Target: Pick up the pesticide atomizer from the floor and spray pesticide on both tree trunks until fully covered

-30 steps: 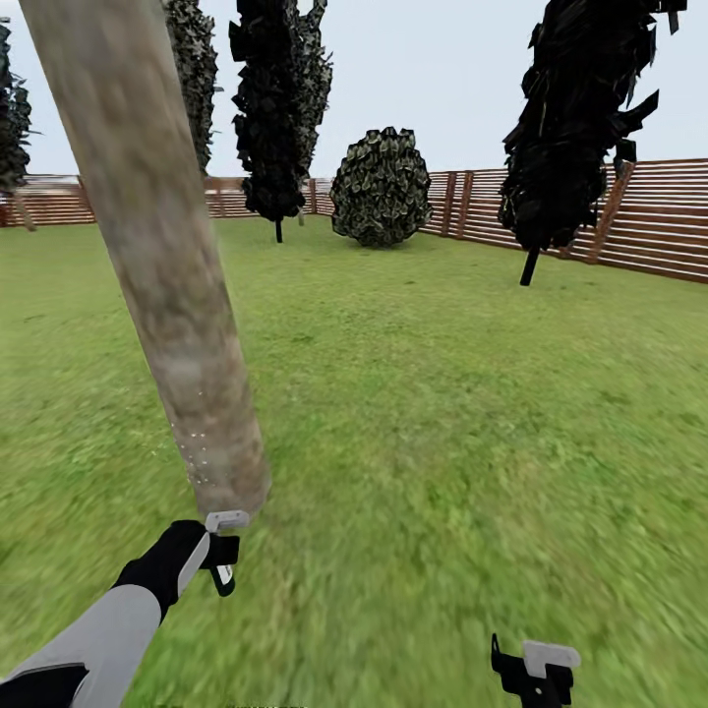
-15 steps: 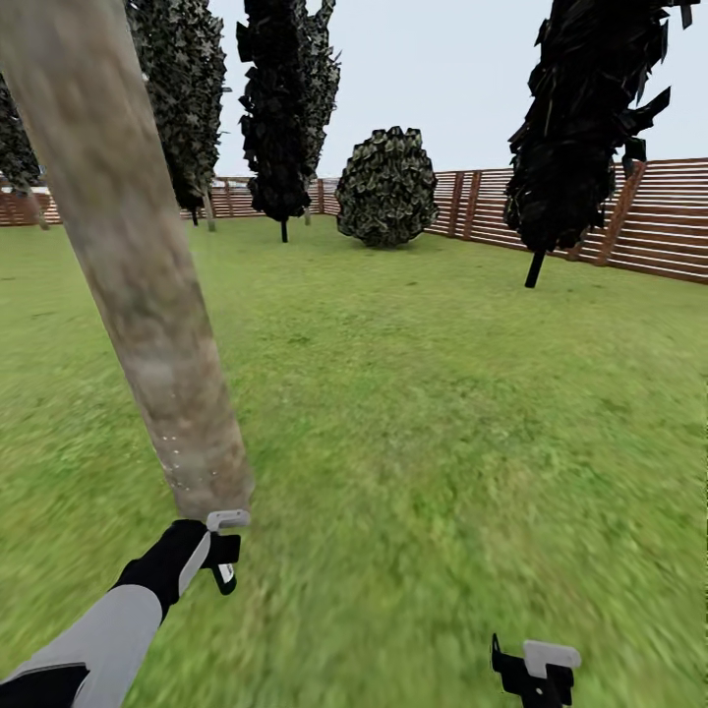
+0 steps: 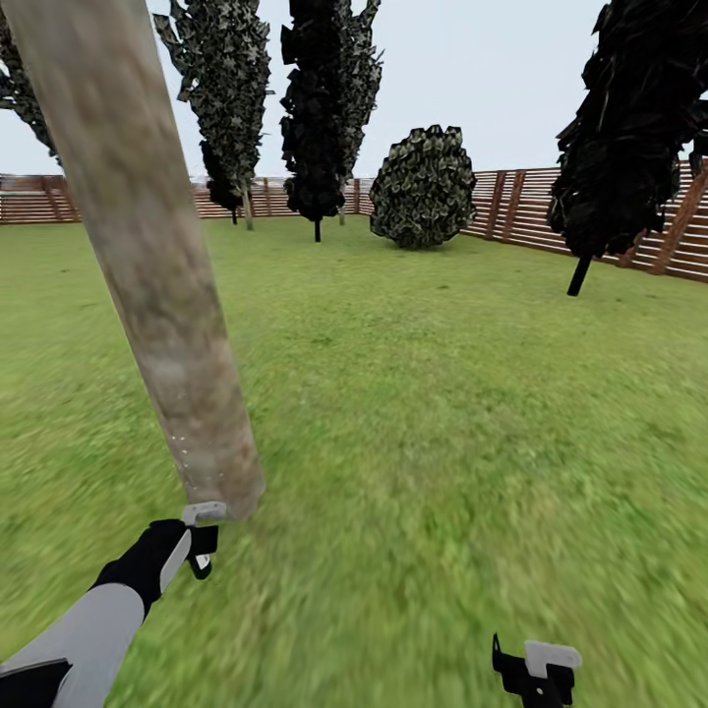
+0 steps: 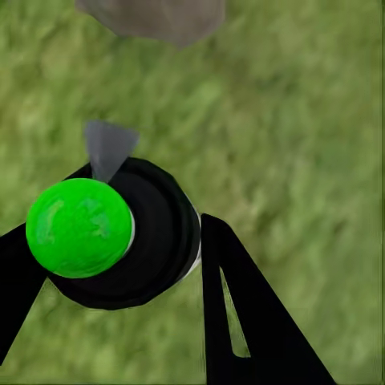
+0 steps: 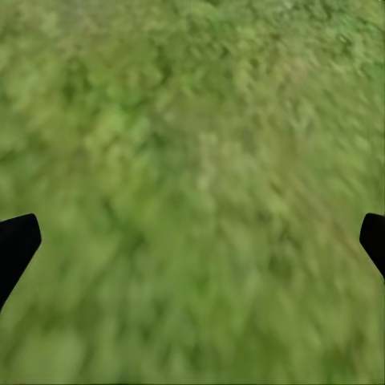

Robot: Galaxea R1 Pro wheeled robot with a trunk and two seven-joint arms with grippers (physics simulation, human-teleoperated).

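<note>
The left gripper [image 3: 201,539] hangs low at the foot of the tree trunk [image 3: 157,285], which rises just ahead of it and leans away overhead. Its black fingers [image 4: 241,321] are closed around the atomizer [image 4: 112,237], a round black body with a bright green cap on top; a small grey nozzle sticks out from it toward the trunk's base [image 4: 156,16]. A few tiny white specks of pesticide [image 3: 180,442] dot the bark a little above the gripper.

The right gripper [image 3: 536,674] sits well off to the other side, low over the grass [image 3: 442,423], with nothing near it. Seen from its own camera, its two dark fingertips [image 5: 16,245] stand wide apart at the edges, with only blurry lawn [image 5: 192,192] between them, so it is spread open and holds nothing.

Far beyond both grippers a wooden fence [image 3: 590,211] runs along the lawn, with dark narrow trees [image 3: 320,108] and a round bush [image 3: 423,187] in front of it
</note>
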